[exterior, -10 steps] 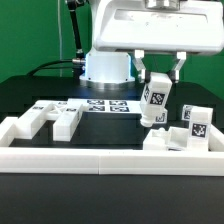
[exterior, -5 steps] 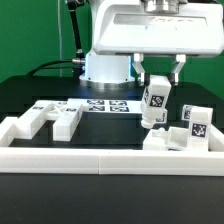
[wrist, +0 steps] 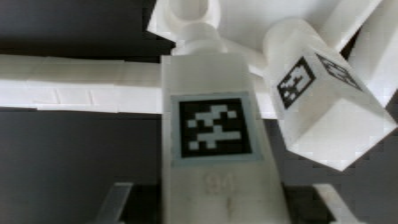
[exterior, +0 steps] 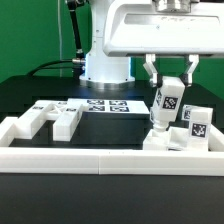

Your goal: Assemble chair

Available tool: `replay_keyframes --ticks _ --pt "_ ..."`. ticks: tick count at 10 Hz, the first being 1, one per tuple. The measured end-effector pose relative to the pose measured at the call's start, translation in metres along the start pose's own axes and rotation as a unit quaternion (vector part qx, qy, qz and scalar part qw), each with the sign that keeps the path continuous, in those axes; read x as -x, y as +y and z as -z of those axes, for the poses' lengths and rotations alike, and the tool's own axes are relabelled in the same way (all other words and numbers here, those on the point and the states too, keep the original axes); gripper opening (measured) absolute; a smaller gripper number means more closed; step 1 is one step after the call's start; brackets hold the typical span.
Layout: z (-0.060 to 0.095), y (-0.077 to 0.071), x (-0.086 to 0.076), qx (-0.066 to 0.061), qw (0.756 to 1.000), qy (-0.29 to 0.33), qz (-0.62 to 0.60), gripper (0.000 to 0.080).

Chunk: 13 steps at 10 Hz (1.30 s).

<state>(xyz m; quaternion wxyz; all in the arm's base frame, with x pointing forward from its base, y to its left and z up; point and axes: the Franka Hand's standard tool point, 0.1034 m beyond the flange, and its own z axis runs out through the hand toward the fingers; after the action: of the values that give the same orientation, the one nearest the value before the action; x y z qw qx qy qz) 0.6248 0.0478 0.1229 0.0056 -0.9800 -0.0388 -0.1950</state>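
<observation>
My gripper [exterior: 169, 80] is shut on a long white chair leg [exterior: 164, 106] that carries a square tag. The leg hangs slightly tilted, its lower end just above a low white chair part [exterior: 160, 140] by the front wall. A second tagged block [exterior: 196, 122] stands right beside it on the exterior view's right. In the wrist view the held leg [wrist: 217, 120] runs straight out from the gripper [wrist: 226, 200], and the tagged block [wrist: 329, 95] lies close alongside its far end. Two more white chair parts [exterior: 35, 120] [exterior: 66, 122] lie at the exterior view's left.
A low white border wall [exterior: 100, 160] runs along the front and sides of the black table. The marker board [exterior: 105, 105] lies flat in the middle, in front of the arm's base [exterior: 105, 68].
My gripper has carried the leg toward the exterior view's right, and the leg now tilts slightly, closer to the tagged block.
</observation>
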Motion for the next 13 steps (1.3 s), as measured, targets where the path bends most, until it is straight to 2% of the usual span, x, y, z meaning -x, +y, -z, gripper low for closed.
replay_keyframes --ticks 1,2,7,10,11,12,13 --pt "0.001 0.003 -0.002 0.009 0.999 0.033 0.003 0.0294" --pt "0.0 0.006 0.005 0.014 0.999 0.049 0.003 0.0294" --pt "-0.003 0.005 0.014 0.014 0.999 0.04 0.002 0.0294" --pt "-0.003 0.006 0.014 0.014 0.999 0.04 0.001 0.0294" --pt "-0.003 0.009 0.015 0.015 0.999 0.039 0.004 0.0294" --pt "-0.002 0.023 0.017 0.014 0.999 0.031 -0.005 0.0294" --pt "-0.002 0.025 0.017 0.005 1.0 0.027 -0.014 0.0294"
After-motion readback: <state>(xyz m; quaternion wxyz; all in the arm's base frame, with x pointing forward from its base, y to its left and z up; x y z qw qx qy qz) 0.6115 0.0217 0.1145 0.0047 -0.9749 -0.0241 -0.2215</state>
